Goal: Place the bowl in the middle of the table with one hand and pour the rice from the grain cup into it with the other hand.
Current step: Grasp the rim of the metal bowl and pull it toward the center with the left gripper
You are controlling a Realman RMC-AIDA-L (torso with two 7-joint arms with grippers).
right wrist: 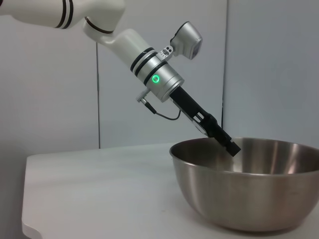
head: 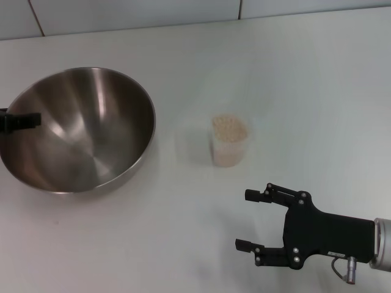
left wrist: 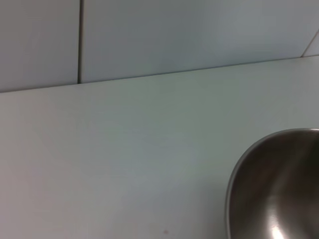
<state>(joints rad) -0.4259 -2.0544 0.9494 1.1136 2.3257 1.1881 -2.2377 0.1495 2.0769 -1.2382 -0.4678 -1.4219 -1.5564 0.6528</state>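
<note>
The steel bowl [head: 91, 140] sits on the left part of the white table [head: 293, 73]. My left gripper [head: 21, 120] reaches in from the left edge and is closing at the bowl's left rim; the right wrist view shows it [right wrist: 230, 145] at the rim of the bowl [right wrist: 249, 189]. The left wrist view shows part of the bowl [left wrist: 279, 194]. The clear grain cup [head: 230, 152] stands upright right of the bowl, filled with rice [head: 230, 127]. My right gripper [head: 243, 220] is open and empty, lying near the front right, in front of the cup and apart from it.
A tiled wall [head: 134, 12] runs behind the table's far edge. Bare tabletop lies between the bowl and the cup and to the right of the cup. The table's corner shows in the right wrist view [right wrist: 30, 229].
</note>
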